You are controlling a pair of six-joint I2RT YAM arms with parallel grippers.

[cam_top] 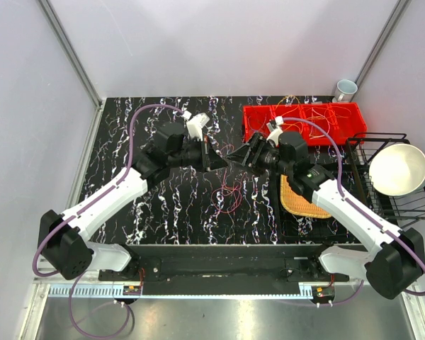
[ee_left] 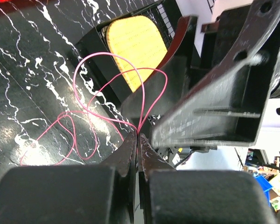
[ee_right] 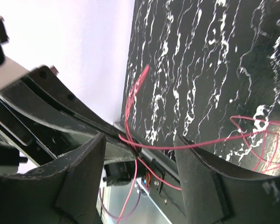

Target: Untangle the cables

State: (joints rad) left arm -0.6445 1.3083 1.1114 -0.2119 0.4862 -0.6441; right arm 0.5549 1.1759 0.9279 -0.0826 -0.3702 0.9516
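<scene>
A pink cable [cam_top: 227,190] lies in loose loops on the black marbled table, with strands rising to the grippers. My left gripper [cam_top: 219,160] is shut on the pink cable [ee_left: 107,53], pinched at its fingertips [ee_left: 138,135] above the table. My right gripper [cam_top: 239,157] faces it tip to tip and is open. In the right wrist view its jaws [ee_right: 139,140] stand wide apart, with the pink cable [ee_right: 196,146] passing between them untouched. Thin yellow-orange cables [cam_top: 308,113] lie in the red bin.
A red bin [cam_top: 251,131] stands at the back right. A black wire rack [cam_top: 411,205] on the right holds a white bowl [cam_top: 398,168]. A yellow woven mat [cam_top: 301,202] lies under the right arm. A cup [cam_top: 346,89] stands at the far right corner.
</scene>
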